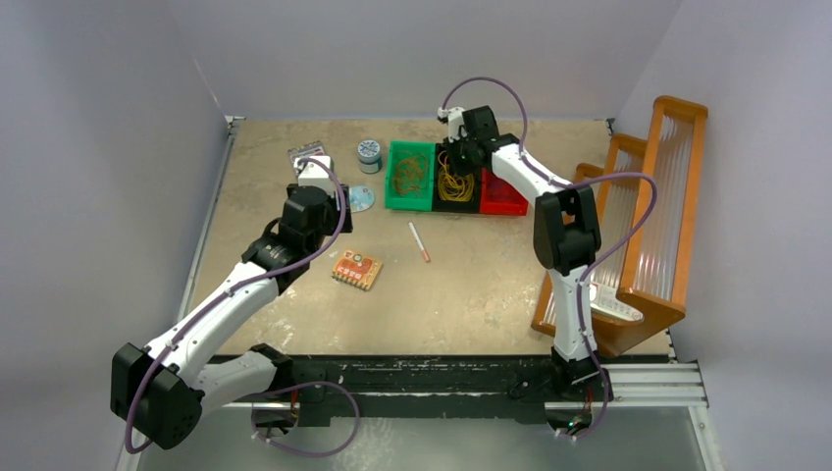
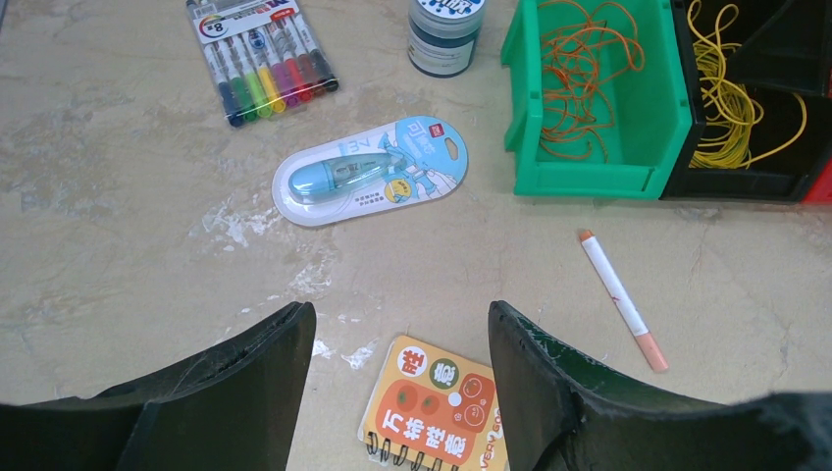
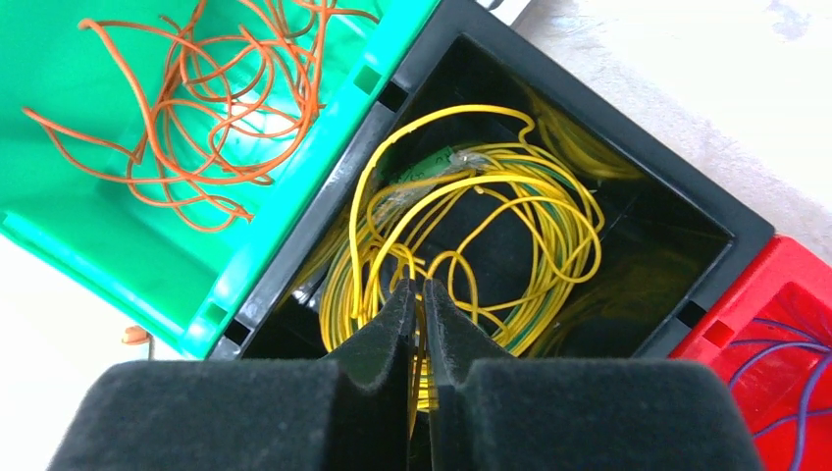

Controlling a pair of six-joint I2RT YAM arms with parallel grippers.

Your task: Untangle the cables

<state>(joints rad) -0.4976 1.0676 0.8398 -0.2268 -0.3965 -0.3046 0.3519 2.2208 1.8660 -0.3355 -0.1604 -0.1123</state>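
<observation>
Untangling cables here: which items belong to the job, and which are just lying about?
Job: orange cables in the green bin, yellow cables in the black bin, purple cables in the red bin; right gripper pinching the yellow ones.

Lying about: marker pack, correction tape, jar, pen, notebook, wooden rack.

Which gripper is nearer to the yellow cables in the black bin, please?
The right. The right gripper is inside the black bin, shut on the yellow cables; the left gripper hovers open over the table near the notebook, well short of that bin.
</observation>
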